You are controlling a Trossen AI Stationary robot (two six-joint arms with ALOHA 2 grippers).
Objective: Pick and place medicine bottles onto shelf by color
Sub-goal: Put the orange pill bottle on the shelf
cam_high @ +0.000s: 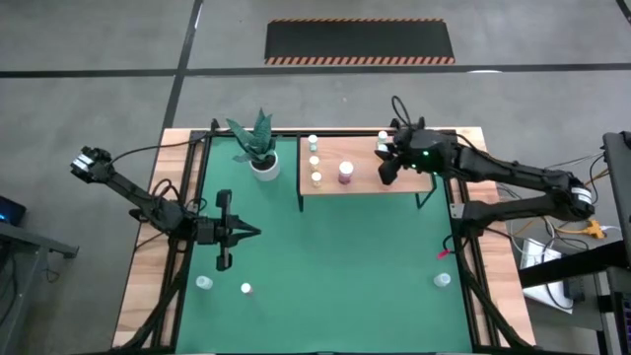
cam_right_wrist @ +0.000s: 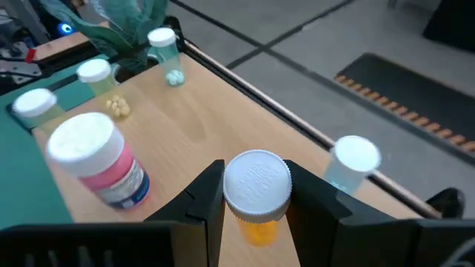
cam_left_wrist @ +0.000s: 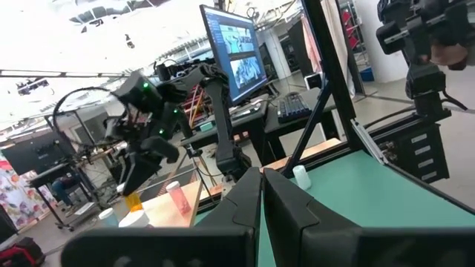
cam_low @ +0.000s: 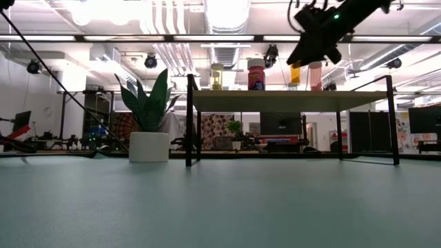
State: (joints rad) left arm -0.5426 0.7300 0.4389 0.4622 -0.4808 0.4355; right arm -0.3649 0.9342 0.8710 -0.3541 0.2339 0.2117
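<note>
The shelf [cam_high: 370, 183] stands at the mat's far side and carries several white-capped bottles. Three small ones [cam_high: 315, 161] stand in a row at its left end, with a larger magenta one [cam_high: 345, 174] next to them. My right gripper [cam_right_wrist: 256, 204] hangs over the shelf's right part [cam_high: 388, 170], shut on an orange bottle [cam_right_wrist: 258, 231]. A pink bottle [cam_low: 315, 74] stands beside the orange one. My left gripper [cam_high: 254, 233] hovers shut over the mat's left half. Three more bottles [cam_high: 204, 283] [cam_high: 245, 289] [cam_high: 442, 280] stand on the mat near its near edge. My right gripper has the orange bottle's white cap [cam_right_wrist: 256, 182] pinched between its two fingers [cam_right_wrist: 204, 196], coming from above and slanting down. The bottle is upright, and in the low view its base [cam_low: 295, 83] looks level with the shelf board.
A white pot with a green plant [cam_high: 262, 158] stands on the mat just left of the shelf. A teal bottle [cam_right_wrist: 355, 159] stands close to the held one near the shelf's far edge. The green mat [cam_high: 335, 256] lies open between the arms.
</note>
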